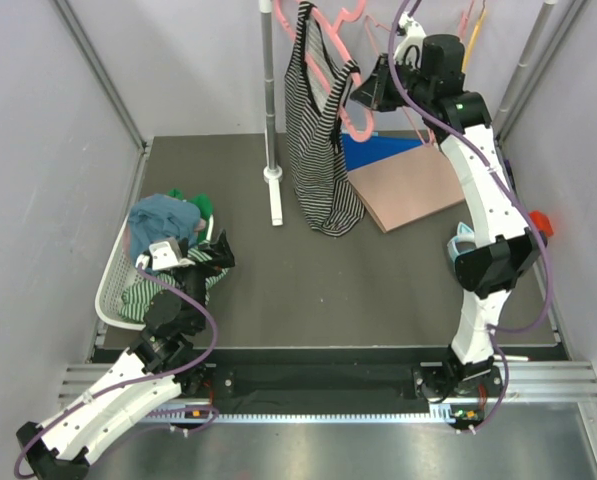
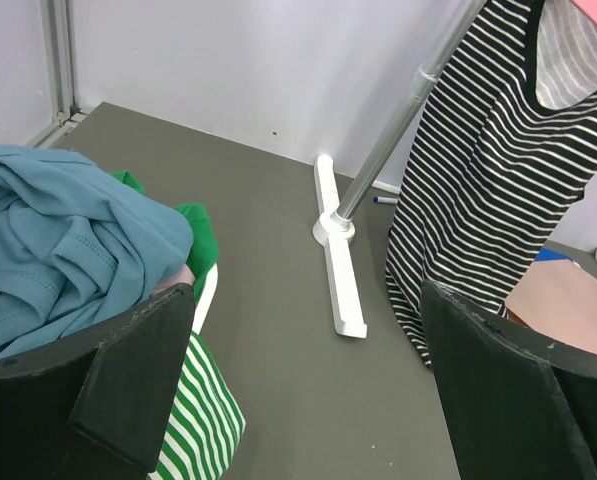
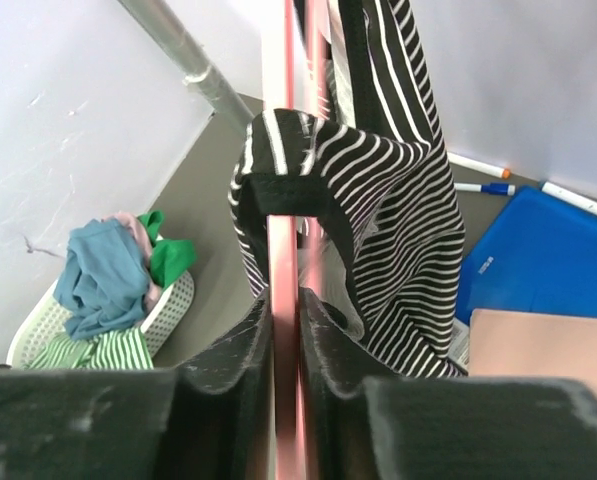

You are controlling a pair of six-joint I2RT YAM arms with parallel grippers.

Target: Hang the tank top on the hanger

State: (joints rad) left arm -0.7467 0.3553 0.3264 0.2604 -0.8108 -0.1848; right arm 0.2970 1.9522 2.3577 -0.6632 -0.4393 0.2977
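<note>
Pinching the lower arm of the hanger [image 3: 283, 250] edge-on in the right claw [image 3: 286, 335], fingers [image 3: 228, 350] drawn narrow against the glossy pink plastic and gripping nothing else. Dangling just ahead of that claw and below it, the tank top [image 3: 398, 220]: one dark-edged strap looping over the hanger arm right beyond the fingertips, the striped body drooping underneath. Seeming, in the overhead view, to be catching the other strap higher up toward the hook, farther ahead of the claw, though not showing clearly enough for certainty.

Idling with the left claw [image 2: 308, 300] spread wide, nothing between its fingers, hovering by the basket [image 1: 108, 290], with blue cloth [image 2: 68, 250] bunching just to its left and the tank top hanging well ahead and to its right.

Judging the handling: probably behaving as light, limp and stretchy cloth, folding wherever unsupported and giving no stiffness for pushing. Likely sliding readily on slick plastic, so risking a strap slipping down the sloping arm when tilting the hanger. Probably taking hold best at a strap or its bound edge, close to the crossing over the hanger, rather than grabbing the loose body and merely bunching it. Treating the rigid hanger as the firm part for gripping and steering, and going gently to avoid stretching the straps.
</note>
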